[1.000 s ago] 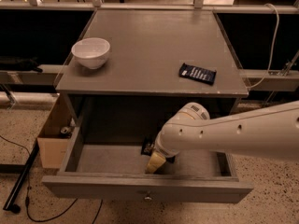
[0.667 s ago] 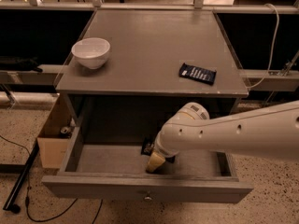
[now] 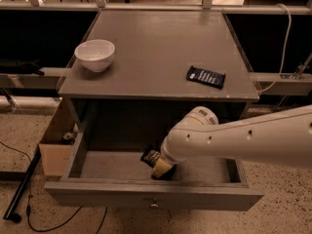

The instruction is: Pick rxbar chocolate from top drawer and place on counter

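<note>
At the far left of the frame a black cable point(image 3: 29, 213) is trailing over the speckled floor point(image 3: 17, 130), and an open cardboard box point(image 3: 53, 157) is standing just beside the cabinet with a can point(image 3: 68, 137) sitting in it. Above it, a white bowl point(image 3: 95, 54) is resting upright on the near left part of the counter point(image 3: 156, 38), a matte grey square top with pale worn edges. Below, the top drawer point(image 3: 122, 196) is standing pulled out toward the lower edge of the frame, with its small round knob point(image 3: 154, 204) showing in the middle of the plain front panel. Inside the drawer, near the middle of its floor, the rxbar chocolate point(image 3: 149, 155) is lying with its printed upper-left end and dark lower-right end showing; it is touching the gripper point(image 3: 162, 168) and poking out at the gripper's upper left. The bar seems to be slanting from upper left down to lower right, though its middle is hidden by the gripper. The gripper is reaching down onto the drawer floor close to the front panel; whether it is clamping the bar cannot be told. Right of centre, a bluish-black wrapped bar point(image 3: 206, 76) is lying flat on the counter near its front right edge, its long axis running roughly left to right. The white arm point(image 3: 243, 140) is stretching in from the right edge, and a white cable point(image 3: 285, 38) is hanging at the upper right.
</note>
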{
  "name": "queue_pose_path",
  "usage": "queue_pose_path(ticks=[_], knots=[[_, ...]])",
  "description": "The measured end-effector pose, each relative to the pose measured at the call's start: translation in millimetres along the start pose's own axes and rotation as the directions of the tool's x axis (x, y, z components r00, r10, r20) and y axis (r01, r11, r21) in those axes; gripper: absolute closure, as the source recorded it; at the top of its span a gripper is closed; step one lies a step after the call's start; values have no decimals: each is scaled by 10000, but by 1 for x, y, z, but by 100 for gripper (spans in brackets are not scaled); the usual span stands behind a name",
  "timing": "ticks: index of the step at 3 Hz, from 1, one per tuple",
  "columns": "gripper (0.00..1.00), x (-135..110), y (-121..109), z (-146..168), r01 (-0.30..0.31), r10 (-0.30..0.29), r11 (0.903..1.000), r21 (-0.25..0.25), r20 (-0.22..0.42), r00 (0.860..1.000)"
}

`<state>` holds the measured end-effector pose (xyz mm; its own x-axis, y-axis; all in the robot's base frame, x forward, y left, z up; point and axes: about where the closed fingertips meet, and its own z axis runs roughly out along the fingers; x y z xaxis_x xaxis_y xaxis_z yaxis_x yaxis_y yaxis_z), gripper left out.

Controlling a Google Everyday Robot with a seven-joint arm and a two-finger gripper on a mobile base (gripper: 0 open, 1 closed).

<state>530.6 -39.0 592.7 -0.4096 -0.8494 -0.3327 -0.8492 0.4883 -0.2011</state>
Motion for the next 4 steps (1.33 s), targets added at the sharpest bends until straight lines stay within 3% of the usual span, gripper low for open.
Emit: queue_pose_path(ticks=[1,2,4], knots=[[94,0,0,0,0,0,10000,0,0,10000],[100,0,0,0,0,0,10000,0,0,10000],[100,-2,-1,-6,6,-6,10000,-1,-2,10000]])
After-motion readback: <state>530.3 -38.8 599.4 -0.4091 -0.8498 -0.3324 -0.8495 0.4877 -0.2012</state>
